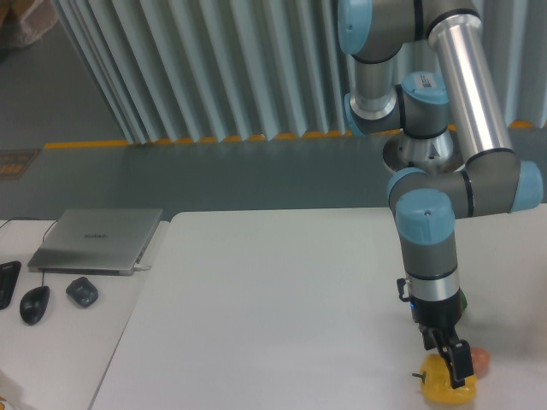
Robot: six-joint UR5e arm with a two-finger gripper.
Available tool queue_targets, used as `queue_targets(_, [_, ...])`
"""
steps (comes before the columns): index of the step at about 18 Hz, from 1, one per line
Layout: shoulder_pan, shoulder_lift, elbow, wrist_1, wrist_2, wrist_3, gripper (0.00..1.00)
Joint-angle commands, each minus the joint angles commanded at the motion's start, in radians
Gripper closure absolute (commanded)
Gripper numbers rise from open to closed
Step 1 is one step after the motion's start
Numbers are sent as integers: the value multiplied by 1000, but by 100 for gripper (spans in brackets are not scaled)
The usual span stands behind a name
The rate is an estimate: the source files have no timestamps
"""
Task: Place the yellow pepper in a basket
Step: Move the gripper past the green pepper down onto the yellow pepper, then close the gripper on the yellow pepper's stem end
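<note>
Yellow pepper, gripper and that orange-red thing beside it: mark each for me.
yellow pepper [443,389]: fixed camera, on its glossy left body.
gripper [456,369]: fixed camera, between the fingertips over the pepper.
orange-red thing [482,360]: fixed camera, on the visible right side.
</note>
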Motion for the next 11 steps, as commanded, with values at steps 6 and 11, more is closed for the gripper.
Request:
queue_targets(6, [-2,-8,-5,-3,0,3,0])
queue_targets(11, [-8,-23,-2,-3,47,0,0])
